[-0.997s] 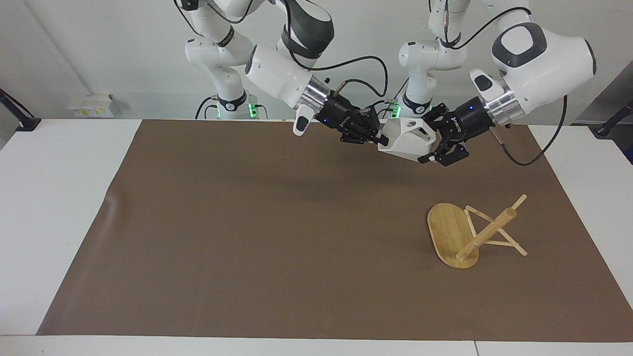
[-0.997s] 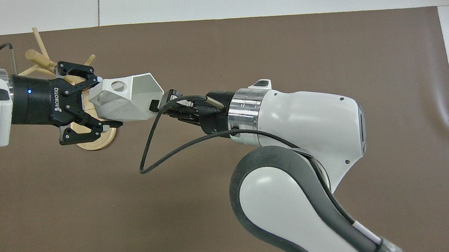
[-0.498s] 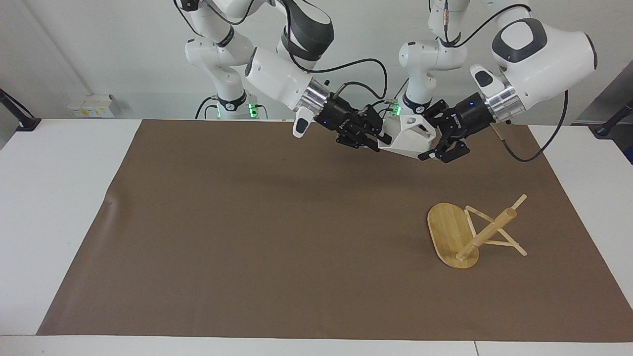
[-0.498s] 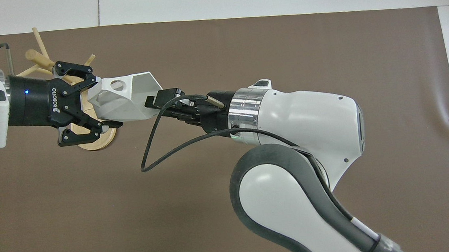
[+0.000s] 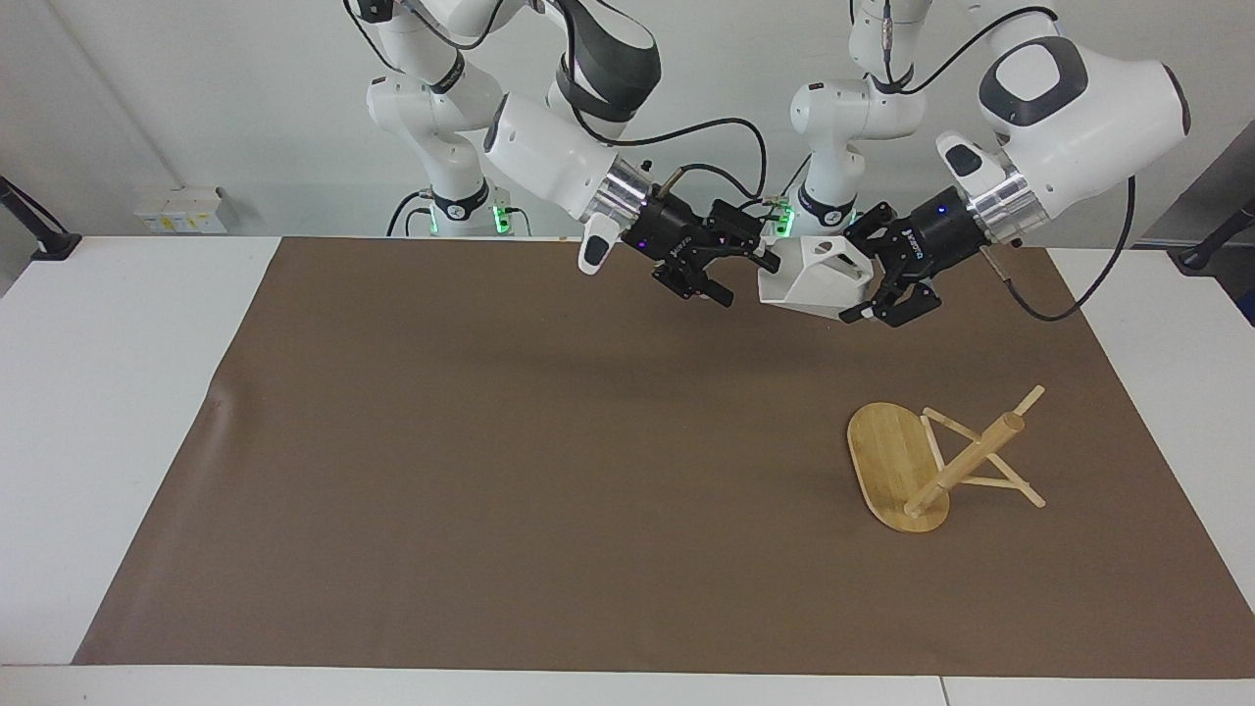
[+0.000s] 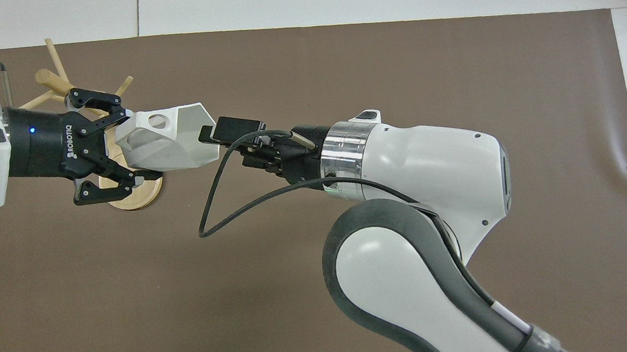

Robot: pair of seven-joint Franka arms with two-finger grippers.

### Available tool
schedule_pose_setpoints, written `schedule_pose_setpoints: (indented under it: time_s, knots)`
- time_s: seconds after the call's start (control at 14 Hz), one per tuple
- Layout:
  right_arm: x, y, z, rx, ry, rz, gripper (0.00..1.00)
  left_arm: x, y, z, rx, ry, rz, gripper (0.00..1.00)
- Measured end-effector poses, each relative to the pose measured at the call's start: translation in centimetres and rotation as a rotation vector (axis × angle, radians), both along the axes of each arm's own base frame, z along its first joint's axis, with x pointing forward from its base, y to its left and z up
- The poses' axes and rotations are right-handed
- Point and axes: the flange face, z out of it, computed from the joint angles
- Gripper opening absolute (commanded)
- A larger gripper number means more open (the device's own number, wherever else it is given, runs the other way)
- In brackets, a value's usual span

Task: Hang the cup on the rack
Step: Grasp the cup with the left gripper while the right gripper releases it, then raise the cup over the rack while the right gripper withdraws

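Note:
The white faceted cup [image 5: 809,279] is held on its side in the air over the mat's edge nearest the robots. My left gripper [image 5: 851,275] is shut on its handle end. It also shows in the overhead view [image 6: 137,143], with the cup [image 6: 165,140] and its handle hole up. My right gripper [image 5: 745,281] is open at the cup's rim, and its upper finger [image 6: 232,127] still overlaps the rim. The bamboo rack [image 5: 966,461] lies tipped on its side on the mat toward the left arm's end. Its base [image 6: 136,197] is partly hidden under the left gripper.
A brown mat [image 5: 490,441] covers most of the white table [image 5: 118,392]. The right arm's bulky wrist and elbow [image 6: 421,178] hang over the middle of the mat in the overhead view.
My right gripper has opened and let go of the cup's rim. My left gripper keeps the cup and has shifted slightly toward its own end.

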Motion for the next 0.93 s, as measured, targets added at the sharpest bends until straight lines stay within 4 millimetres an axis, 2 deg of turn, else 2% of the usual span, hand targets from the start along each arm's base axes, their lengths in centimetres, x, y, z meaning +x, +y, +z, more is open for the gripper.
schedule_pose_setpoints:
  time_s: [0.28,0.57,0.71,0.93]
  knots:
    - [0.6,-0.9,-0.2,-0.032,-0.027,-0.001,1.0,0.6,2.8,-1.0,0.083,0.019,0.082,0.0]
    - [2.1,-3.6,-0.8,-0.155,-0.103,0.004,1.0,1.2,5.2,-2.9,0.111,-0.001,0.215,0.0]
    - [3.0,-5.5,-0.9,-0.217,-0.147,0.0,1.0,1.0,5.3,-4.2,0.116,-0.003,0.312,0.0]
    - [4.5,-9.0,-1.1,-0.301,-0.241,0.027,1.0,0.2,3.8,-6.1,0.122,-0.023,0.426,0.0]
